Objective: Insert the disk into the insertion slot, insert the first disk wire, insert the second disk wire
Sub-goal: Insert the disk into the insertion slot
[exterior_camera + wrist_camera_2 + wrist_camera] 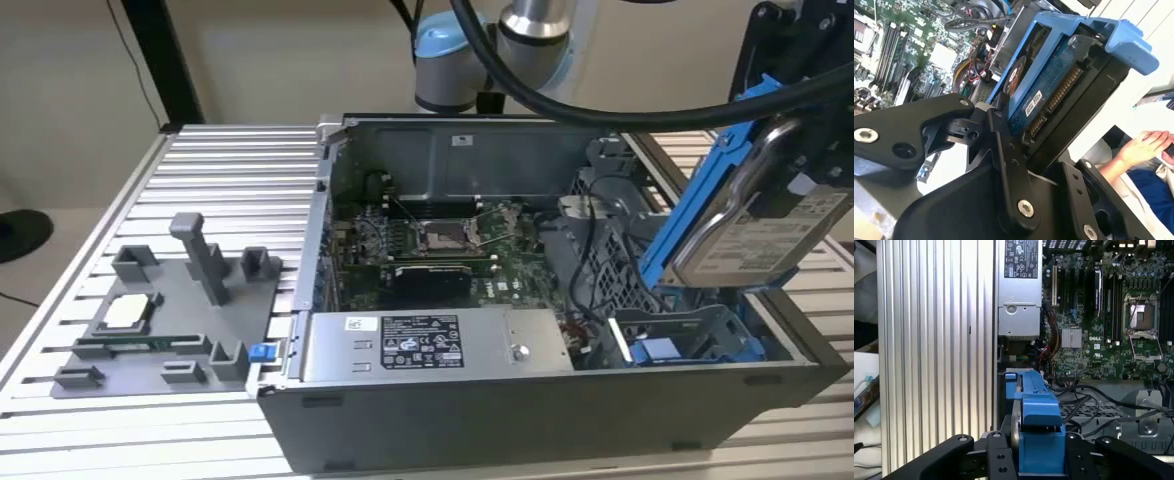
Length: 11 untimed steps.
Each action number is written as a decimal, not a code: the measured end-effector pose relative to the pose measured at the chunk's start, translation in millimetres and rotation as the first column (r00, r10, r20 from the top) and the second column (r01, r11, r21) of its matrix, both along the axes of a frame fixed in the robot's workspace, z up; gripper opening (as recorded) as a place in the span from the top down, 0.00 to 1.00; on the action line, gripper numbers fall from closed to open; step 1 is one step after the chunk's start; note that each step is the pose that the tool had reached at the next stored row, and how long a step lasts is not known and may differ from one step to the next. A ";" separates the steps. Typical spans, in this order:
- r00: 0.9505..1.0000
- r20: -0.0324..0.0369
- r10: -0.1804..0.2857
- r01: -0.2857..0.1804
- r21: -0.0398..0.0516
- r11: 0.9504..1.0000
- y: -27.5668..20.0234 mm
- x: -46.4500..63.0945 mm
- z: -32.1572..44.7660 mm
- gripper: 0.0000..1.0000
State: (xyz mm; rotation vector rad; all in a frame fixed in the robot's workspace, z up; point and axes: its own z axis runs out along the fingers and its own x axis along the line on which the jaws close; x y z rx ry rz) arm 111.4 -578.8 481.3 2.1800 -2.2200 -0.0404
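My gripper hangs above the open computer case at the exterior view's right, shut on the disk. The disk is a silver drive with a white label in a blue carrier frame; it is held about upright, its lower end just above the case. Below it lies the insertion slot, a grey bay with blue trim. In the second wrist view, black fingers clamp the disk with its connector edge showing. The blue frame sits between the fingers in the first wrist view. Black cables lie loose beside the bay.
A grey power supply box sits along the case's front wall and the motherboard lies behind it. A perforated grey cage stands beside the bay. A grey fixture tray rests on the ribbed table. A person's hand is nearby.
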 end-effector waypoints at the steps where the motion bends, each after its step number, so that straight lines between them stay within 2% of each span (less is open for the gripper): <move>1: 1.000 0.000 0.000 0.000 0.000 1.000 -0.5 0.2 -1.3 1.00; 11: 1.000 0.000 0.000 0.000 0.000 1.000 -1.6 6.6 -18.5 1.00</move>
